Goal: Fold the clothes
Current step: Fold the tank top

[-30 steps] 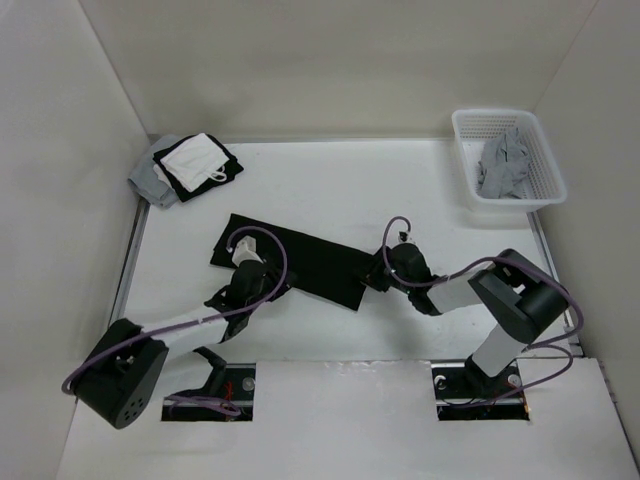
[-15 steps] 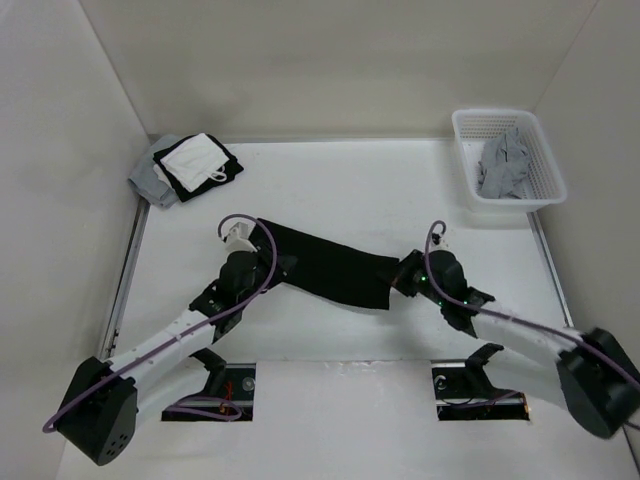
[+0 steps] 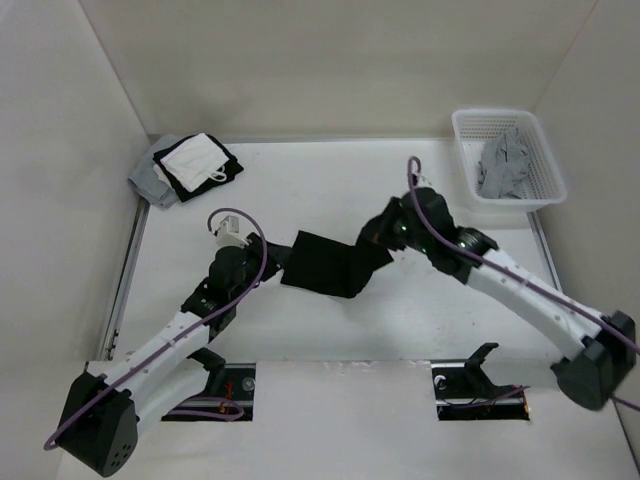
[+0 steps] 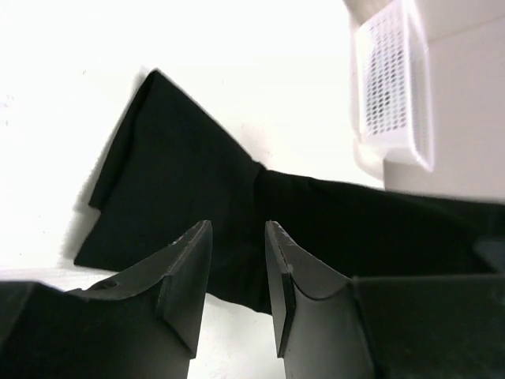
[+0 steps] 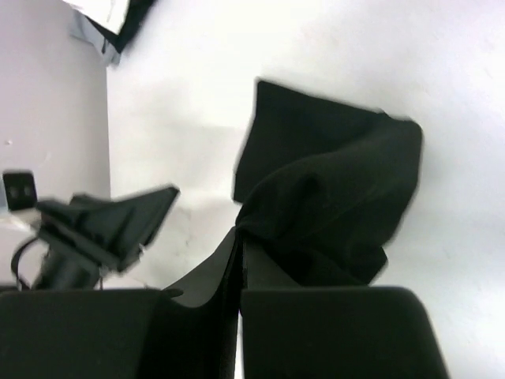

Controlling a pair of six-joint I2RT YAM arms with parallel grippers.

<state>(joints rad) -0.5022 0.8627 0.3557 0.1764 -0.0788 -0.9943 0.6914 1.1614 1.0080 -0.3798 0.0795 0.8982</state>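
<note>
Off-task clutter: basket, laundry pile, table, walls.
White perforated plastic basket [image 3: 462, 170] sits at the far right of the white table [image 3: 330, 180], close to the right wall, with a crumpled grey garment [image 3: 503, 165] inside it. A pile of clothes [image 3: 160, 180] lies in the far left corner: grey at the bottom, black over it, and a folded white piece [image 3: 192, 160] on top. Basket and pile are well apart, on opposite sides. Plain pale walls [image 3: 320, 60] enclose the table at left, back and right.
</note>
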